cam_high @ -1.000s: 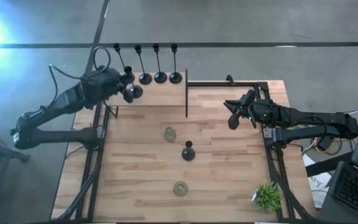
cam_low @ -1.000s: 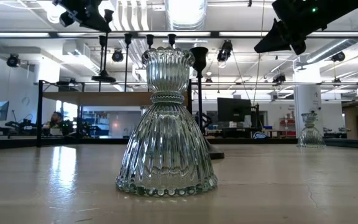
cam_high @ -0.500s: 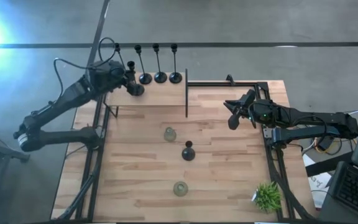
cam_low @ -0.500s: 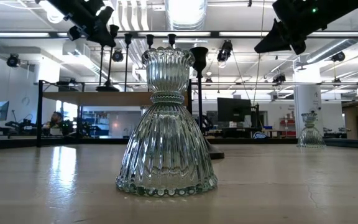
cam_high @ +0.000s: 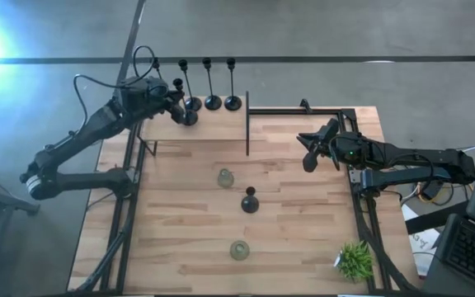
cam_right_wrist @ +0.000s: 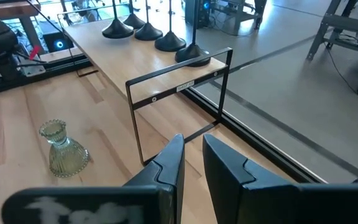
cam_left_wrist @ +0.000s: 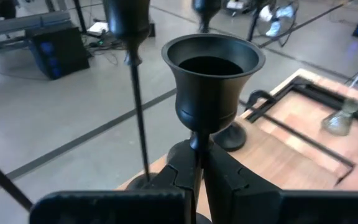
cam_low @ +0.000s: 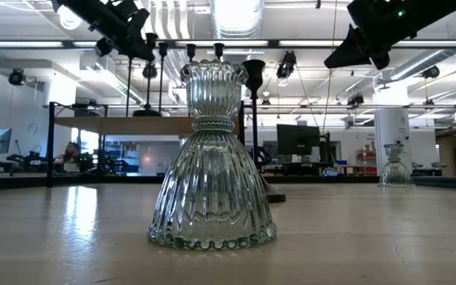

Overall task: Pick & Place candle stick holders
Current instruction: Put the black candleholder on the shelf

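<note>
The left hand (cam_left_wrist: 197, 165), clenched on the thin stem of a black holder (cam_left_wrist: 211, 74), has carried it over the last moment to the surface's (cam_high: 188, 206) far edge, beside the row of tall holders (cam_high: 211, 84). It looks ready to set down there. The right hand (cam_high: 310, 150) waits near the right edge; whether its fingers are parted I cannot tell.

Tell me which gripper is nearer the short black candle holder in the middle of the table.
The right gripper: it hovers off to one side of the short black holder. The left gripper is at the table's far edge.
</note>
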{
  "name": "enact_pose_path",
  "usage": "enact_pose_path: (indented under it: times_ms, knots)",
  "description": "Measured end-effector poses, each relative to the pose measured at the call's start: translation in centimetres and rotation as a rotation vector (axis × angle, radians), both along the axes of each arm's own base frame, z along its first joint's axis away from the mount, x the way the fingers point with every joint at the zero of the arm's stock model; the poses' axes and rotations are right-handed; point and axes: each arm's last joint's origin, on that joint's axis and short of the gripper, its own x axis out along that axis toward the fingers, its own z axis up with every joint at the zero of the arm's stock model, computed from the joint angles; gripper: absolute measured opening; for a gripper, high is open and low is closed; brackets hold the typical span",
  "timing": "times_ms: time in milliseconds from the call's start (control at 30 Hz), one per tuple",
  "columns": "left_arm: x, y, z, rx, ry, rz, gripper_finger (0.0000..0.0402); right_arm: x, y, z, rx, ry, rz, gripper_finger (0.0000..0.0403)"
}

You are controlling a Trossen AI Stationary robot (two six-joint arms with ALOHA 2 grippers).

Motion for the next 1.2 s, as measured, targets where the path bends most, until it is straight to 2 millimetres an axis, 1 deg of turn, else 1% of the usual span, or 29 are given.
enact_pose_path:
  times_ms: [133, 333, 533, 700, 967, 1100, 1200]
  knots:
    - [-0.2, -0.1, 0.0, 0.006, 0.001, 0.011, 0.0016, 0.0, 0.0, 0.0, 0.006, -0.002, 0.011, 0.0054]
    - [-1.7, -0.5, -0.7, 0.027, -0.008, 0.089, 0.0016, 0.0, 0.1, 0.0, 0.009, 0.000, 0.025, 0.0054]
    - [-2.3, 0.1, -1.9, -0.005, -0.012, 0.122, 0.0016, 0.0, 0.1, 0.0, 0.008, -0.001, 0.026, 0.0054]
    - [-2.5, 0.6, -2.2, -0.004, -0.046, 0.119, 0.0016, 0.1, 0.1, 0.1, 0.006, -0.007, 0.025, 0.0054]
    - [-2.9, 1.3, -2.0, 0.006, -0.038, 0.140, 0.0016, 0.1, 0.1, 0.1, -0.009, -0.008, 0.030, 0.0054]
    - [-2.6, 1.7, -1.4, 0.017, -0.027, 0.128, 0.0016, 0.2, 0.0, 0.3, -0.016, -0.025, 0.032, 0.0054]
    - [-2.3, 1.9, -1.3, 0.012, -0.024, 0.108, 0.0016, 0.2, 0.0, 0.4, -0.018, -0.028, 0.032, 0.0054]
